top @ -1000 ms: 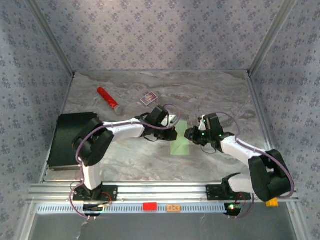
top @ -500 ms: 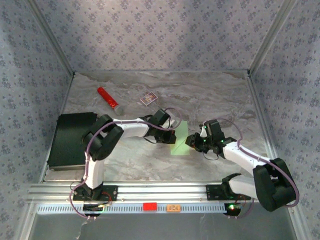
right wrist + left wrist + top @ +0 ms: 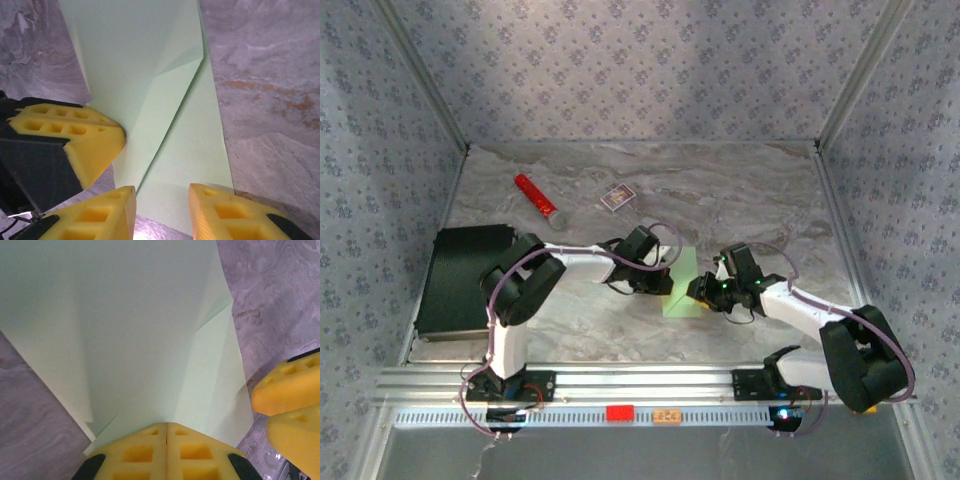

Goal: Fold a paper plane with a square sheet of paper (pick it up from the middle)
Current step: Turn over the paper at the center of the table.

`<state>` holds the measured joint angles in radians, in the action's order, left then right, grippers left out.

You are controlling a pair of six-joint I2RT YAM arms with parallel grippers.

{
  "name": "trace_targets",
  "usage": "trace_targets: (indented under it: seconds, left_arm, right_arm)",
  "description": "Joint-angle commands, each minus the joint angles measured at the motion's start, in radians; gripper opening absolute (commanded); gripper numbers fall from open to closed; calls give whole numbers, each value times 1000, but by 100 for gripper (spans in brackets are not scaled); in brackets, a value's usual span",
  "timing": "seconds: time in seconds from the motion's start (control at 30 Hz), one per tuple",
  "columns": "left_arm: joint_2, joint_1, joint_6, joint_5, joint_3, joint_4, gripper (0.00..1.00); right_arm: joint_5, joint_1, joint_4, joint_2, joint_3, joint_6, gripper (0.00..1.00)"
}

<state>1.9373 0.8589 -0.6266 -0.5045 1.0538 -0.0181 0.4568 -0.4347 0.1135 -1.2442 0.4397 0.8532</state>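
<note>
The square sheet of paper point(image 3: 684, 290) is pale green and creased into a narrower shape with overlapping flaps, lying on the marble table between the two arms. My left gripper point(image 3: 666, 283) is shut, and its yellow tips point(image 3: 166, 429) rest on the paper point(image 3: 125, 330) at its left side. My right gripper point(image 3: 699, 292) is open at the paper's other side. In the right wrist view its fingers point(image 3: 105, 212) straddle the near edge of the paper point(image 3: 180, 140), with the left gripper's pad point(image 3: 85, 145) touching the folded flap. I cannot tell whether any layer is pinched.
A red cylinder point(image 3: 536, 197) and a small purple-and-white card box point(image 3: 616, 197) lie toward the back left. A black flat block point(image 3: 460, 280) sits at the left edge. Patterned walls enclose the table on three sides.
My right gripper's jaws have widened and it has slid in along the paper's right side. My left gripper has shifted slightly nearer, staying shut on top of the paper.
</note>
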Motion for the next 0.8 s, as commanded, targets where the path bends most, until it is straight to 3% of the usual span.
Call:
trace_targets:
  seconds: [0.0,0.47,0.77]
  left_arm:
    - [-6,12,-19,27,-28,-51,2]
    - [-25,12,-42,45,-48,-29,2]
    - [-23,12,-39,38,-49,-28,2]
  right_arm:
    - [-14,-9,47,-11,1,20,35]
    - [-50,-40,163,25,6,37,36]
    - [-17,-57,62,-28,15,58,38]
